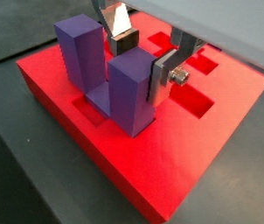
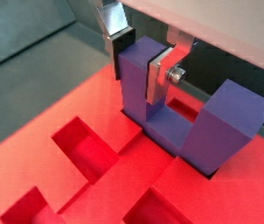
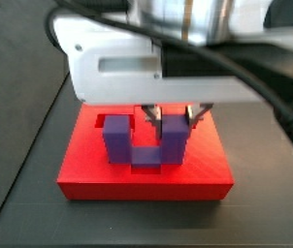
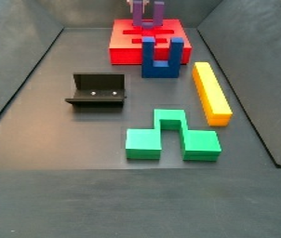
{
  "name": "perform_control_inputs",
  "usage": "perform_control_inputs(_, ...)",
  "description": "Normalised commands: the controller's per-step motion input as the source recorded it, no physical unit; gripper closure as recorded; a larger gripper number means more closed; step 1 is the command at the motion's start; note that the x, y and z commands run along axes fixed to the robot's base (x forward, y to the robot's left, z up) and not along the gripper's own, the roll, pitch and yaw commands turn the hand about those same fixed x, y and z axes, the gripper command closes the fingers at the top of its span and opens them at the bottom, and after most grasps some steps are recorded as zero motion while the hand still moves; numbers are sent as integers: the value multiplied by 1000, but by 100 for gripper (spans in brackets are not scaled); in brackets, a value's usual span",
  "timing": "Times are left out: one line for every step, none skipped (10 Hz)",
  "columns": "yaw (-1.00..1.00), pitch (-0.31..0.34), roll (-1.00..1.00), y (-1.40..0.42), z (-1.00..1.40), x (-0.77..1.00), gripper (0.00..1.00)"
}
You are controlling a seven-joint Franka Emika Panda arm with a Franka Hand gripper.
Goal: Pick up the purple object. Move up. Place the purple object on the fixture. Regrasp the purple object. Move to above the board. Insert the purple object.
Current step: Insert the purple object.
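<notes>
The purple object [image 1: 128,96] is a dark purple U-shaped block standing upright with its base in a cutout of the red board [image 1: 193,149]. It also shows in a wrist view [image 2: 216,122] and in both side views [image 3: 143,145] [image 4: 150,11]. My gripper [image 1: 146,57] [image 2: 142,57] comes down from above with its fingers shut on one prong of the block; the other prong stands free. In a side view my gripper [image 3: 172,118] is over the board [image 3: 97,179]. The black fixture [image 4: 97,90] stands empty, away from the board [image 4: 125,42].
A blue U-shaped block [image 4: 159,58] stands against the board's near side. A yellow bar [image 4: 210,91] lies to its right, and a green block [image 4: 170,135] lies nearer the front. Grey sloping walls enclose the floor.
</notes>
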Motion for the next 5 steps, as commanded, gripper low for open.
perform_control_inputs(11, 133, 50, 0, -514, 554, 100)
perform_control_inputs(6, 110, 49, 0, -591, 554, 100)
perform_control_inputs(0, 74, 56, 0, -520, 680, 100)
perform_control_inputs(-34, 47, 0, 0, -26, 123, 100)
perform_control_inputs(0, 0, 0, 0, 0, 0, 100)
